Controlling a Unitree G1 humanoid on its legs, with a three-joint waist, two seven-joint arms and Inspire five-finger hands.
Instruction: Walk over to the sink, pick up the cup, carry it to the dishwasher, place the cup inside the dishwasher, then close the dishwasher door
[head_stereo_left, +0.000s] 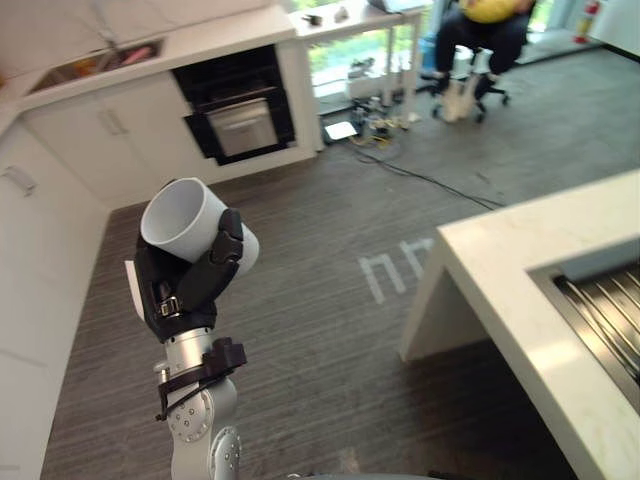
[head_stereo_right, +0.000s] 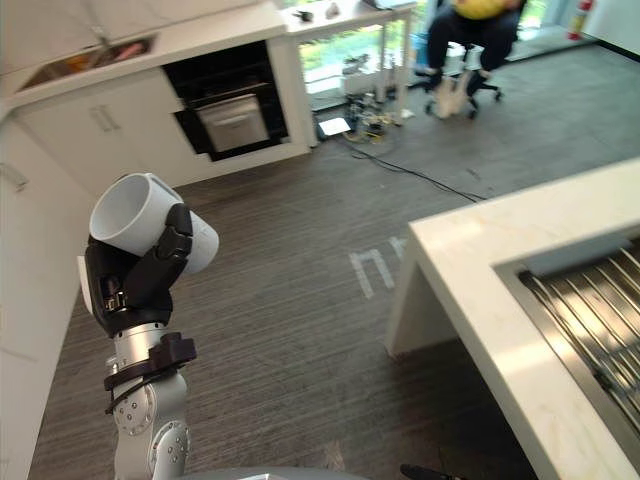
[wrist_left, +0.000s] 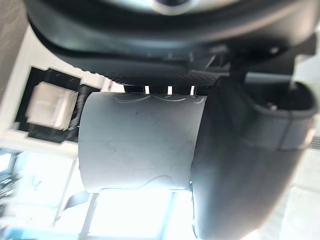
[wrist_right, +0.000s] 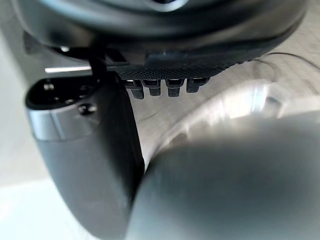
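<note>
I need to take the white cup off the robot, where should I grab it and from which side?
Take the cup by its open rim end, from above: the left hand wraps the lower body, leaving the tilted mouth free.

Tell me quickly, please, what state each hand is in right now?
Left hand: closed around the cup.
Right hand: fully open.

left arm (head_stereo_left: 203, 428): silver-grey, rounded segments, small screws | wrist clamp (head_stereo_left: 205, 362): black | left hand (head_stereo_left: 185, 290): dark, white side panel
</note>
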